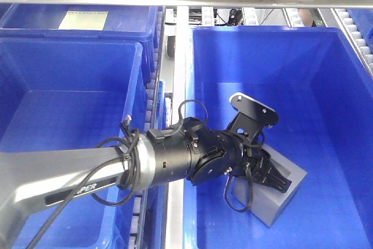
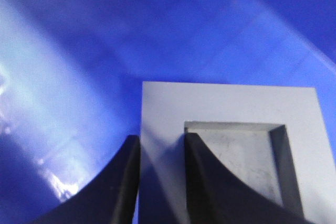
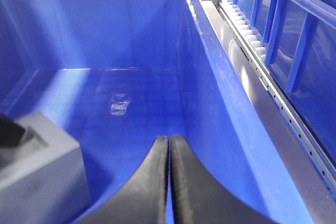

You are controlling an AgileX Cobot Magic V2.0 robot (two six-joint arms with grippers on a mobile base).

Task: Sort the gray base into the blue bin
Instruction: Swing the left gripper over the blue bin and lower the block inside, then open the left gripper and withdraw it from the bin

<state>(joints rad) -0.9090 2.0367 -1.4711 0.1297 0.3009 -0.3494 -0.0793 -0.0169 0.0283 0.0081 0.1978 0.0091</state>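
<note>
Fingers [image 2: 205,182] straddling gray base [image 2: 236,114] wall, contact unclear

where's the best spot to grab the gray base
By a wall of its recess, from above: the base lies recess-up in the bin, and each wall is thin enough to pinch. The left tool already straddles one wall like that.

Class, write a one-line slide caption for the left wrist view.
Left gripper straddles one wall of the gray base, one finger in its recess, inside the blue bin.
</note>
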